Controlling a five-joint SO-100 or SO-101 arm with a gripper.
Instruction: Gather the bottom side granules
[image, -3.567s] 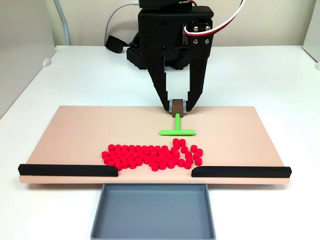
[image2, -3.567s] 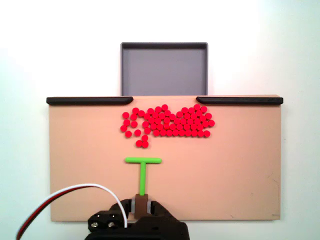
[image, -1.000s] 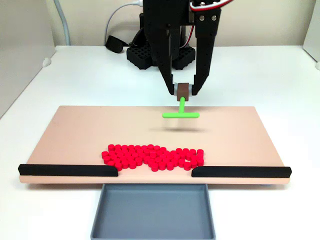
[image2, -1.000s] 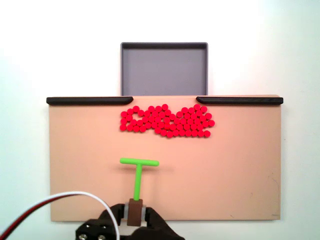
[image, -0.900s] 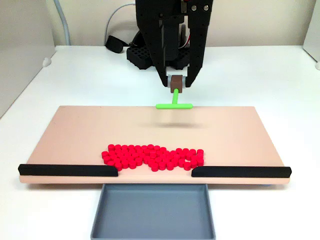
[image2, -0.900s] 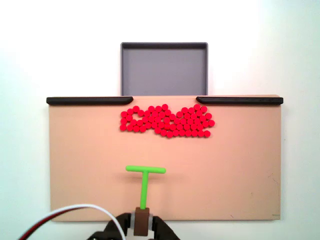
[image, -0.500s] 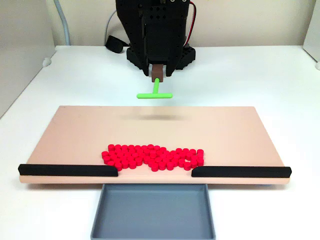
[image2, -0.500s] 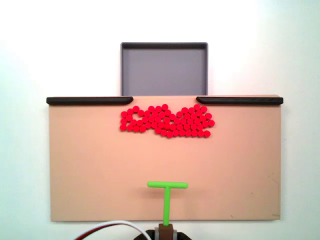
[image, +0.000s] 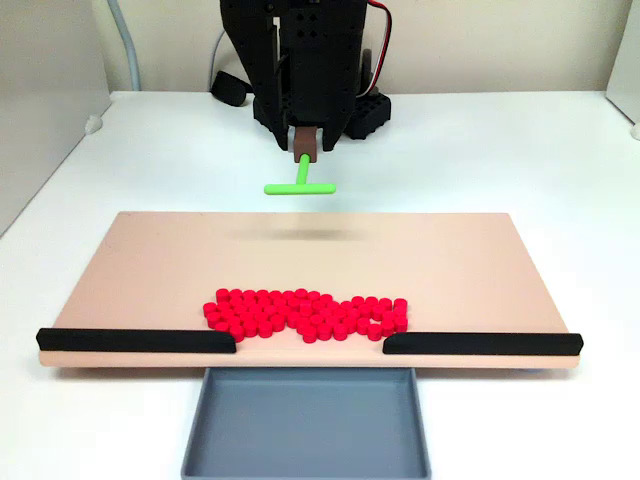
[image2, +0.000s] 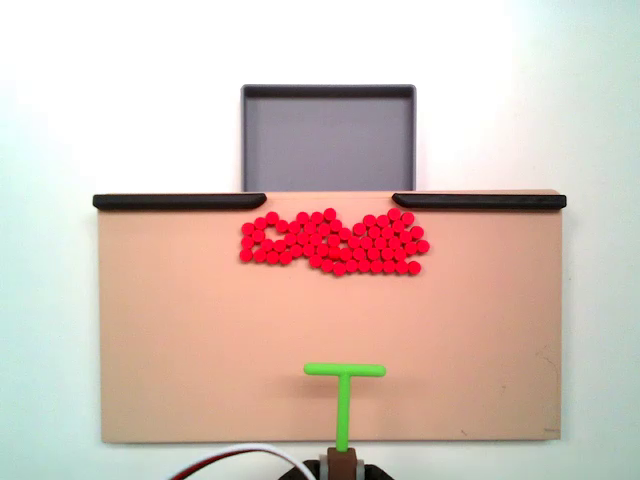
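1. My claw is closed tight on the brown block handle of the green T-shaped tool; in a fixed view my arm's black body hides most of the fingers.
2. The tool hangs below my claw, crossbar lowest, lifted clear of the board. A faint shadow lies on the board's far strip beneath it.
3. In a fixed view from above, the tool shows near the board's bottom edge, a little right of centre, stem running down to the handle at the frame's bottom edge.
4. The granules lie in one packed red band on the board, close to its near edge in the front-facing fixed view, well apart from the tool.
5. From above, the granules sit just below the gap between the two bars, slightly wider than that gap.
6. Left black bar and right black bar run along the near board edge; the band's ends reach just beside their inner tips.
7. Grey tray sits against the board edge, in line with the gap; no granules visible in it. From above, the tray is at the top.
8. White table under all of it; a white cable curls at the bottom edge from above.
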